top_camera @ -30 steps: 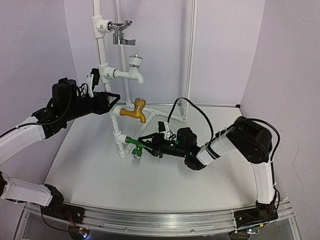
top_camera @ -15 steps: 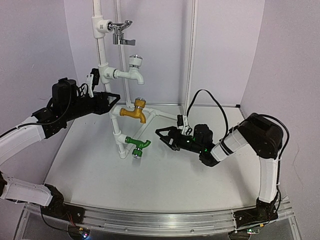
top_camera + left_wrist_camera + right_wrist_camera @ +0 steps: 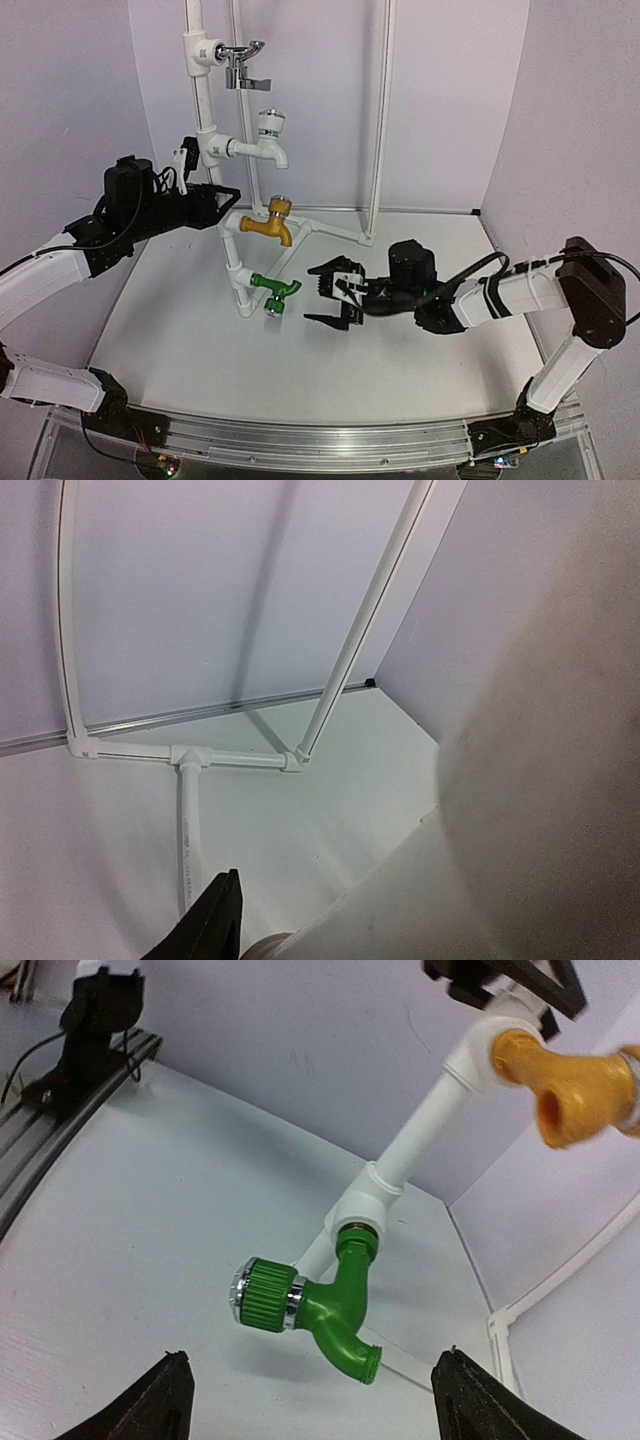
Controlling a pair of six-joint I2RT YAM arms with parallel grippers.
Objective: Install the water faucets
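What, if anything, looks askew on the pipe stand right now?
The green tap sits in the lowest fitting with its knob pointing down, whereas the yellow tap and white tap carry theirs on top. The left gripper grips the pipe stand. Nothing else stands out.

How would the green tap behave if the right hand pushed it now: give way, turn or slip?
Probably stiff: the green tap sits seated in the white pipe fitting, so a push would likely flex the pipe frame instead. Its ribbed knob should grip well; the glossy spout looks slipperier.
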